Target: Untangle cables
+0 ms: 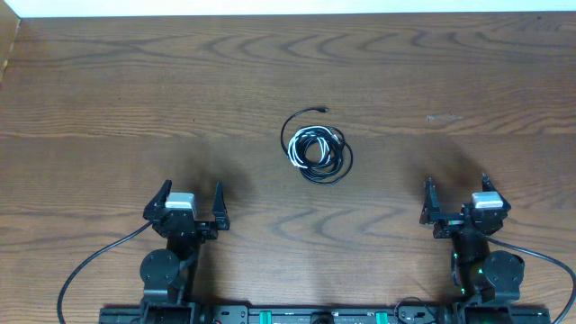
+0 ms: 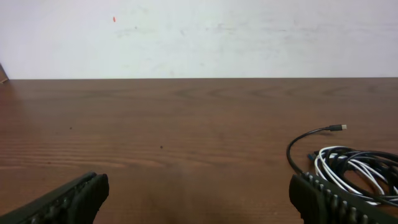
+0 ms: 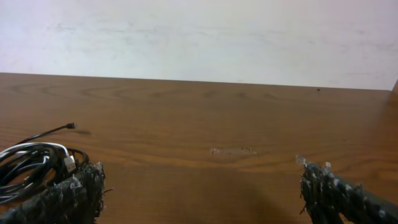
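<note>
The cables lie in one coiled bundle at the middle of the wooden table: a white cord wound inside longer black cords, with one black plug end sticking out toward the far side. The bundle shows at the right edge of the left wrist view and at the left edge of the right wrist view. My left gripper is open and empty at the near left, well short of the bundle. My right gripper is open and empty at the near right, also apart from it.
The wooden table stretches to a pale wall at the far edge. A faint pale scuff marks the tabletop at the far right. Thick black arm wires run along the near edge by the arm bases.
</note>
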